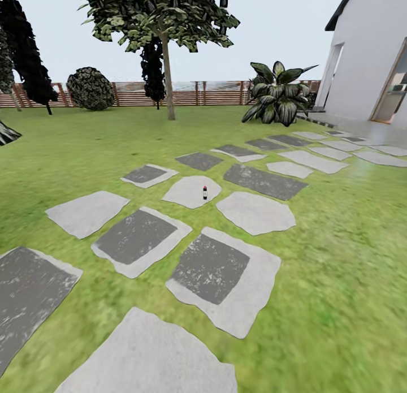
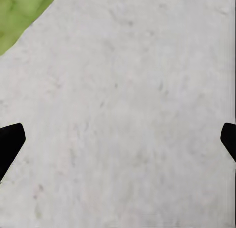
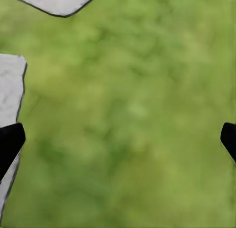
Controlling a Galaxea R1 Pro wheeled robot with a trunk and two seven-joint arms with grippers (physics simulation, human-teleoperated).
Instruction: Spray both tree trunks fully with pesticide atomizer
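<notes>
The pesticide atomizer (image 1: 204, 193), a small dark bottle with a white label and a red top, stands upright on a pale stepping stone (image 1: 186, 190) in the middle of the lawn, some way ahead of me. One tree with a straight bare trunk (image 1: 168, 82) and blocky green leaves rises at the far side of the garden by the fence. My left gripper (image 2: 118, 139) hangs open over a pale stone slab, black fingertips (image 2: 10, 142) at the picture's edges. My right gripper (image 3: 118, 139) is open above grass, nothing between its fingers.
Several grey and pale stepping stones (image 1: 220, 280) run across the lawn toward a white house (image 1: 373, 59) at the right. A broad-leaved plant (image 1: 278, 96) grows by the house. A round bush (image 1: 90, 89) and dark conifers (image 1: 25, 54) line the slatted wooden fence (image 1: 192, 93).
</notes>
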